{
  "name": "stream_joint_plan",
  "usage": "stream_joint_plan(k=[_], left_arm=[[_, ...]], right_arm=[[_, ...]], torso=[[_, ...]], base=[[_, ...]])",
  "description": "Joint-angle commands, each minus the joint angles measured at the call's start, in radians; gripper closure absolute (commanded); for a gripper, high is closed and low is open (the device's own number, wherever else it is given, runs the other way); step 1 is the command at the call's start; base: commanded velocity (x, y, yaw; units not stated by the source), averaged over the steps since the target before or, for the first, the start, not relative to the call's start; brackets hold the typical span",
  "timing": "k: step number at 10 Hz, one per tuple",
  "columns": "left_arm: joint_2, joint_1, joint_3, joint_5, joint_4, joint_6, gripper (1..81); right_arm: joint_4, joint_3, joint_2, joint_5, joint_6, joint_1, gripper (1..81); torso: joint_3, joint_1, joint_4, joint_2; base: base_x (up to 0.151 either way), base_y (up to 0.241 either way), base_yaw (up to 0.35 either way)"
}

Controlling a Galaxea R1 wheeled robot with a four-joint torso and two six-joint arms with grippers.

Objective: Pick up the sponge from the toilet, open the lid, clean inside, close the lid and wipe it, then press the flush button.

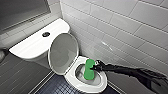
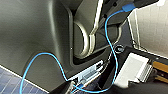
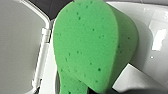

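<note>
Head view: the smooth white oval plastic lid (image 1: 62,52) stands raised on the white glossy ceramic toilet (image 1: 32,46). The right end effector (image 1: 94,67) grips the bright green peanut-shaped sponge (image 1: 88,70) over the bowl. Pickup and opening look done and cleaning seems underway. Closing, wiping and the round dark flush button (image 1: 46,34) remain. White wall tiles (image 1: 120,22) meet a dark tiled floor (image 1: 56,86).

Left wrist view: a blue cable (image 2: 112,50); I cannot tell the left end effector's state.

Right wrist view: the sponge sits against glossy ceramic.

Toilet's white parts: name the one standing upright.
The lid, the oval panel tilted up in front of the tank; the tank's top and the bowl rim lie flat.
</note>
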Motion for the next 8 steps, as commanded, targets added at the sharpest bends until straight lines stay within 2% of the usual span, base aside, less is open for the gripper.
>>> stream_joint_plan(k=[1,5,8], left_arm=[[-0.009,0.043,0.039,0.097,0.014,0.008,1.0],[-0.020,0.043,0.077,0.097,0.028,0.009,1.0],[-0.005,0.043,0.074,0.095,0.037,0.011,1.0]], right_arm=[[0.012,0.183,-0.169,0.002,0.020,0.082,81.1],[0.012,0.253,-0.272,0.056,0.039,-0.015,81.1],[0.012,0.370,-0.372,0.064,0.082,-0.035,81.1]], torso=[[0.000,0.000,0.000,0.000],[0.000,0.000,0.000,0.000],[0.000,0.000,0.000,0.000]], base=[[0.000,0.000,0.000],[0.000,0.000,0.000],[0.000,0.000,0.000]])
